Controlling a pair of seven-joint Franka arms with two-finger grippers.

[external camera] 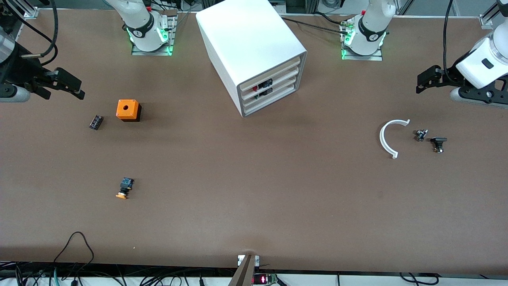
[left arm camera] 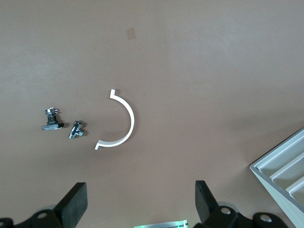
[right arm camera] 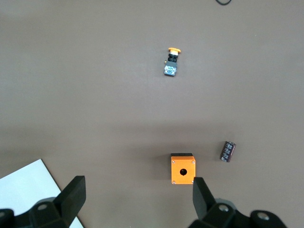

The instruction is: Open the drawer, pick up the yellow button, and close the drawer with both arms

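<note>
Now, from the front view, the cabinet (external camera: pixel 254 51) stands between the two bases, its top drawer (external camera: pixel 272 72) shut. The button (external camera: pixel 126 187) lies on the tabletop (external camera: pixel 254 198) toward the right arm's end, nearer to the camera than the orange box (external camera: pixel 128 110) and the small black block (external camera: pixel 96 122).

From the left wrist view, the left gripper (left arm camera: pixel 140 202) hangs with fingers apart over a white curved piece (left arm camera: pixel 121 121) and two small metal parts (left arm camera: pixel 64 126).

From the right wrist view, the right gripper (right arm camera: pixel 137 199) also has its fingers apart, above the orange box.
</note>
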